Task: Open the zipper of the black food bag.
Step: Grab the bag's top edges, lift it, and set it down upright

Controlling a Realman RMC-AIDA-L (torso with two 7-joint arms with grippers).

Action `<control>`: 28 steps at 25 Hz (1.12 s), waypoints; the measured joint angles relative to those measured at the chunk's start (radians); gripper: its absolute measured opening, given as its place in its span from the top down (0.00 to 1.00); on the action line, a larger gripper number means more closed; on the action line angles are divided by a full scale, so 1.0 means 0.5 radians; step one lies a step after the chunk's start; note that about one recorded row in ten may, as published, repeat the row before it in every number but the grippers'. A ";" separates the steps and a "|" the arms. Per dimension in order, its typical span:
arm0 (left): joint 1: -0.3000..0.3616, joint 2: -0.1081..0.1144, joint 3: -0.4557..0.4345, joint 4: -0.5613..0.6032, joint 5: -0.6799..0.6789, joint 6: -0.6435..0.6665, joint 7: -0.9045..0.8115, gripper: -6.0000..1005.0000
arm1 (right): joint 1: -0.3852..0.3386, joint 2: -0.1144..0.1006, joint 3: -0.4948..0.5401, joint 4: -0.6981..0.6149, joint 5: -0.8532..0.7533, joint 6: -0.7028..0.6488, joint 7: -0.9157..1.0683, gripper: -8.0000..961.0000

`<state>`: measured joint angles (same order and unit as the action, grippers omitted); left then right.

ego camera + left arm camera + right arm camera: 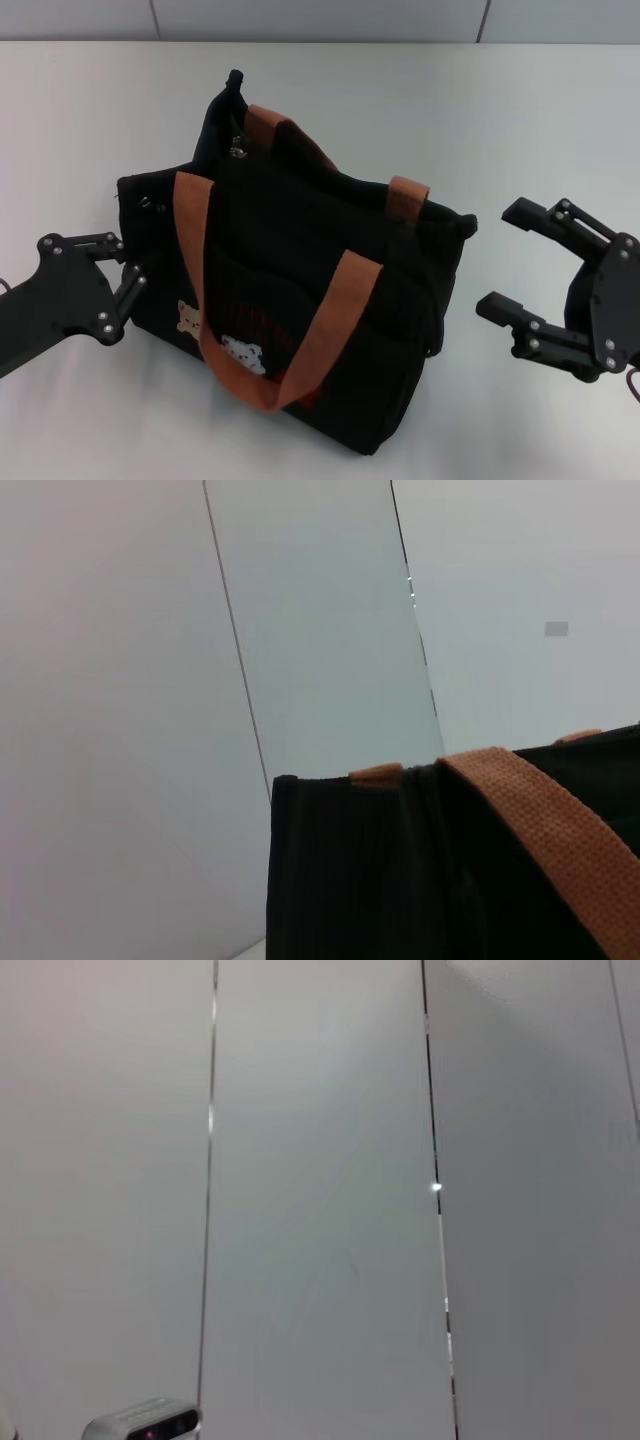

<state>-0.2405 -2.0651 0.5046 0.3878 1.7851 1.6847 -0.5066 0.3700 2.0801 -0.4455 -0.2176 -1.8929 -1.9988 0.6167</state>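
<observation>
Fingers [515, 213] of the right gripper [505, 260] are spread wide apart with nothing between them, pointing at the bag's side from about 3 o'clock and standing just clear of the fabric. At about 9 o'clock the left gripper [128, 268] is pressed against the bag's opposite end, its fingertips touching or just meeting the cloth; those fingers are nearly closed. Between the two, on the white table [90, 110], the black food bag [300, 280] sits upright near the middle, turned at an angle with one corner toward 12 o'clock. Two orange-brown strap handles [330, 320] arch over its top, the nearer one drooping down the front. Small bear patches [240, 352] and red lettering show low on the front panel toward 7 o'clock. Metal zipper pulls [238, 148] glint at the far top corner.
</observation>
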 joint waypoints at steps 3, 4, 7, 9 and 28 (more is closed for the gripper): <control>-0.001 -0.002 -0.003 0.000 -0.001 0.014 0.010 0.90 | -0.003 0.000 0.011 0.000 0.000 -0.011 0.000 0.18; -0.001 -0.003 -0.006 0.000 -0.004 0.021 0.013 0.90 | -0.005 0.000 0.024 0.000 0.000 -0.025 0.000 0.18; 0.000 -0.005 -0.012 0.000 -0.024 0.047 0.042 0.90 | 0.002 0.006 0.099 0.008 0.000 -0.090 0.000 0.18; -0.004 -0.008 -0.017 0.001 -0.084 0.107 0.114 0.90 | 0.029 0.008 0.123 0.016 -0.003 -0.114 -0.001 0.18; -0.321 -0.010 -0.015 0.025 -0.188 0.530 0.597 0.90 | 0.125 0.014 0.001 0.031 -0.145 0.103 0.076 0.20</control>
<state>-0.4011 -2.0704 0.4968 0.4003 1.6911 1.9496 -0.2080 0.4326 2.0869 -0.4448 -0.2022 -1.9656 -1.9472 0.6548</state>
